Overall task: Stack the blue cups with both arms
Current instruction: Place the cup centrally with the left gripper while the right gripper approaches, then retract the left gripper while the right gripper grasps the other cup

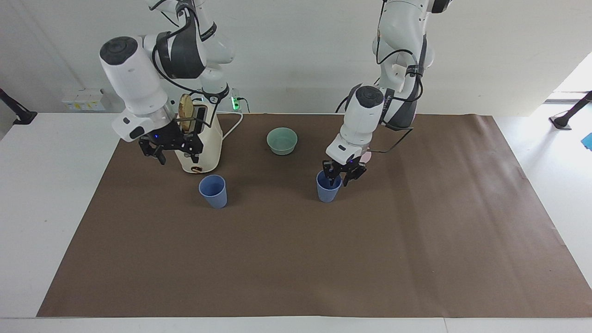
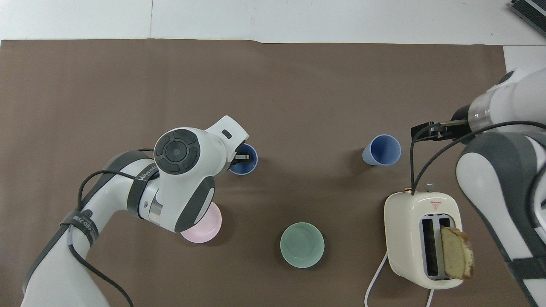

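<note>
Your left gripper [image 1: 340, 177] sits right at the mouth of one small matte blue plastic tumbler [image 1: 328, 187], which stands upright on the brown paper mat [image 1: 296, 259] near the middle of the table. Its jaws look parted at the rim; whether a finger touches the wall, you cannot tell from here. The second blue tumbler [image 1: 213, 191] stands toward the right arm's end, just beside the cream toaster [image 1: 200, 143] and a little farther from the robots than it. Your right gripper [image 1: 170, 145] hangs beside the toaster with its jaws spread wide, holding nothing.

Lift the left gripper straight up so it clears the rim without tipping the light tumbler. Bring the right gripper down over the second tumbler, one finger inside and one outside, keeping clear of the toaster and its cord.
</note>
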